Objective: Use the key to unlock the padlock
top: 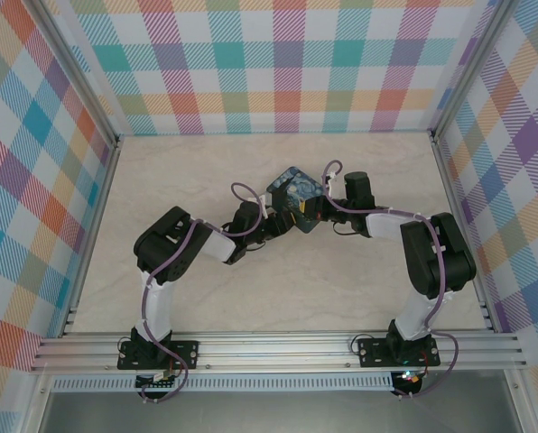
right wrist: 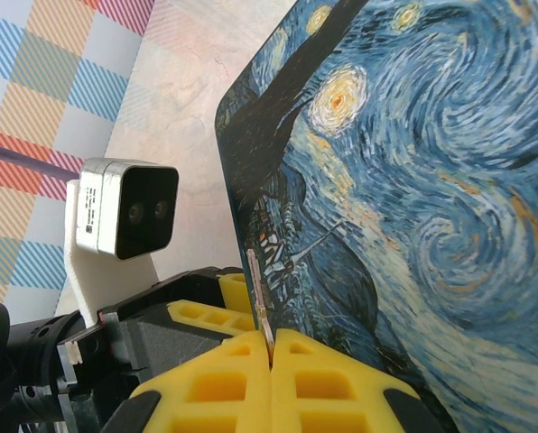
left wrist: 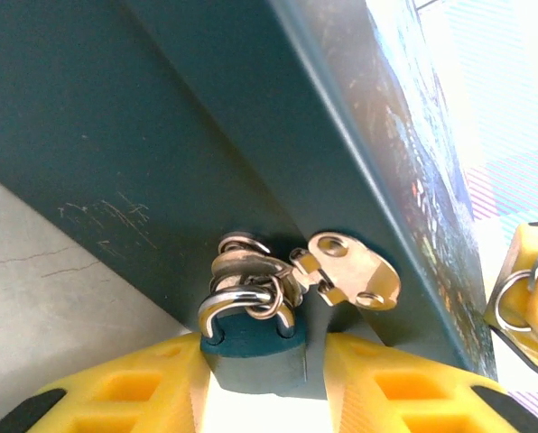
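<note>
The tiny blue padlock [left wrist: 251, 347] hangs by its metal shackle [left wrist: 237, 302] from the clasp rings on the side wall of the starry-night tin [left wrist: 161, 135]. My left gripper [left wrist: 262, 359] is partly open around the padlock body; its left pad touches it and a thin dark gap shows at the right pad. The brass hasp plate [left wrist: 350, 271] sits just right of the shackle. My right gripper [right wrist: 271, 341] is shut on the key [right wrist: 255, 284], a thin sliver sticking up along the tin's edge [right wrist: 237, 180]. From above, both grippers meet at the tin [top: 293, 194], left [top: 271, 219] and right [top: 321, 209].
The tin lies mid-table on the pale tabletop [top: 251, 298], inside checked walls with metal rails [top: 278, 347]. The left arm's white wrist camera [right wrist: 129, 212] and yellow fingers [right wrist: 206, 316] sit close beside my right gripper. A yellow finger of the right gripper [left wrist: 535, 289] shows at the edge of the left wrist view.
</note>
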`<state>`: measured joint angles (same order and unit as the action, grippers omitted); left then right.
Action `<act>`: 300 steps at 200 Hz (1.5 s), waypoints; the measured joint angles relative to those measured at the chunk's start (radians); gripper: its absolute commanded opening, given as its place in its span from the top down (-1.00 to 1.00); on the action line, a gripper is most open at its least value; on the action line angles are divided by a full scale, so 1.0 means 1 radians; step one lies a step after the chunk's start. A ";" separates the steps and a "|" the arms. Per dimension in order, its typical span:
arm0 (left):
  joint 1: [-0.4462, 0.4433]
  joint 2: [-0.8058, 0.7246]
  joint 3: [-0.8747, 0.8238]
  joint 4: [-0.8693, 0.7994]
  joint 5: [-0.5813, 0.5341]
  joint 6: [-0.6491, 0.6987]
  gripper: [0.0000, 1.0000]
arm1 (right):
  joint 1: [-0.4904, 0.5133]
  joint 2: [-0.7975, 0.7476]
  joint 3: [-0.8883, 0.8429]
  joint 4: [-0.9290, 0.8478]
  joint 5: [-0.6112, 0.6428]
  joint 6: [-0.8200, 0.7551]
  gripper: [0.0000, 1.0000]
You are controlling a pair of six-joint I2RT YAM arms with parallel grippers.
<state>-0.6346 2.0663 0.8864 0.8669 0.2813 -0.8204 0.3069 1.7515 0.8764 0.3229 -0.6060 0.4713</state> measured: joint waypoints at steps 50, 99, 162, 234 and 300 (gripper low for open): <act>-0.003 0.005 0.003 -0.002 -0.014 -0.004 0.39 | 0.000 0.000 0.000 0.000 0.000 0.004 0.95; -0.004 0.005 0.003 -0.006 -0.022 -0.006 0.43 | 0.000 -0.018 0.000 -0.030 0.000 0.008 0.95; -0.005 -0.010 -0.012 -0.017 -0.022 -0.007 0.43 | 0.000 -0.211 0.000 -0.157 0.004 -0.011 0.94; -0.014 -0.082 -0.039 -0.103 -0.003 -0.074 0.44 | 0.049 -0.388 -0.244 -0.227 0.103 -0.150 0.94; -0.040 -0.153 -0.048 -0.159 0.025 -0.141 0.47 | 0.156 -0.371 -0.314 -0.228 0.230 -0.247 0.95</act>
<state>-0.6743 1.9133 0.8383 0.7078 0.3061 -0.9611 0.4633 1.3808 0.5625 0.0948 -0.3759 0.2241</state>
